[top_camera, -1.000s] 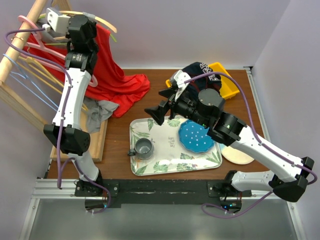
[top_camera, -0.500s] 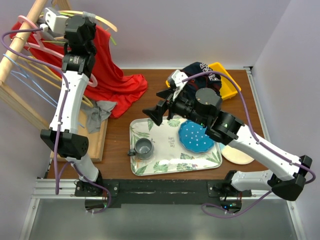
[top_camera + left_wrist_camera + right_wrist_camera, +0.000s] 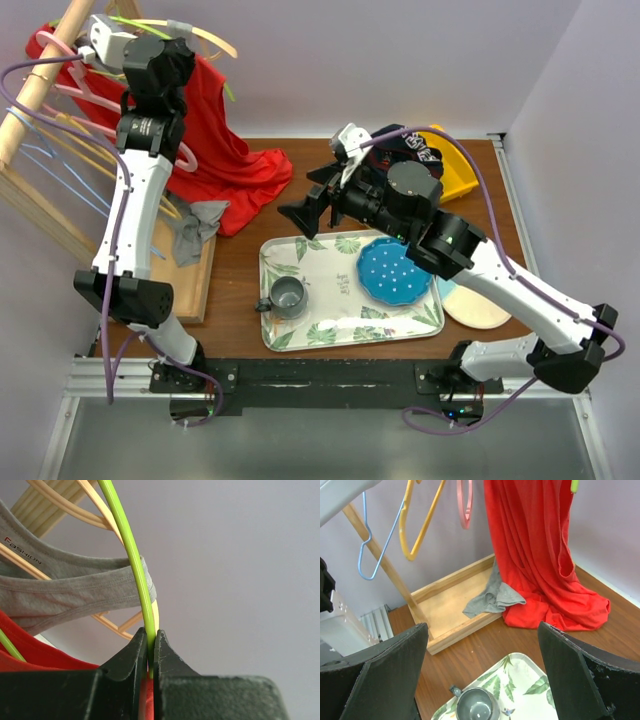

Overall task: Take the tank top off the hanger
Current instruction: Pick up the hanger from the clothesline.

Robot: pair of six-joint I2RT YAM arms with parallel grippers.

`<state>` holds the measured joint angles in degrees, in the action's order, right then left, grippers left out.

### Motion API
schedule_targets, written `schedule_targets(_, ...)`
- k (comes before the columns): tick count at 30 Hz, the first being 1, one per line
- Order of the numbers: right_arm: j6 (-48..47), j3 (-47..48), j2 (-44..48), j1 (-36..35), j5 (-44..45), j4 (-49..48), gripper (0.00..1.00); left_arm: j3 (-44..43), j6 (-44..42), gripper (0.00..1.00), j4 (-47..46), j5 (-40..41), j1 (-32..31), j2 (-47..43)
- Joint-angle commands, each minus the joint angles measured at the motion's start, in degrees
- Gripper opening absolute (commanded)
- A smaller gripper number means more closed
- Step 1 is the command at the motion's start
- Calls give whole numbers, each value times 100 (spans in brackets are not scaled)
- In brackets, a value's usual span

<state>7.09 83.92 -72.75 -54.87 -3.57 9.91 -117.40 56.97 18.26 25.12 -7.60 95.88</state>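
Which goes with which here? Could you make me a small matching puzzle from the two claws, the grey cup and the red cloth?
1 left gripper
2 right gripper
3 grey cup
4 red garment

A standing on the leafy tray
B wide open above the table
C shut on the green hanger
D hanging from the rack, its end on the table

Pairs: 1-C, 2-B, 3-A, 4-D
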Motion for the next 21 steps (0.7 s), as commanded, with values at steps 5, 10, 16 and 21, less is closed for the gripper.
schedule_targets(5, -33, 1213, -625, 108, 138, 265, 95, 130, 174, 0, -332, -815, 56, -605)
schedule_targets(10, 336, 2029, -1311, 336, -3, 134, 95, 358, 218, 0, -244, -948, 56, -859)
schedule_targets(16, 609, 2917, -2276, 574, -372, -235, 95, 622, 244, 0, -200, -930, 56, -1167)
schedule_targets(21, 679, 3533, -2972, 592, -618, -490, 92, 780, 385, 0, -147, -1237, 56, -1282)
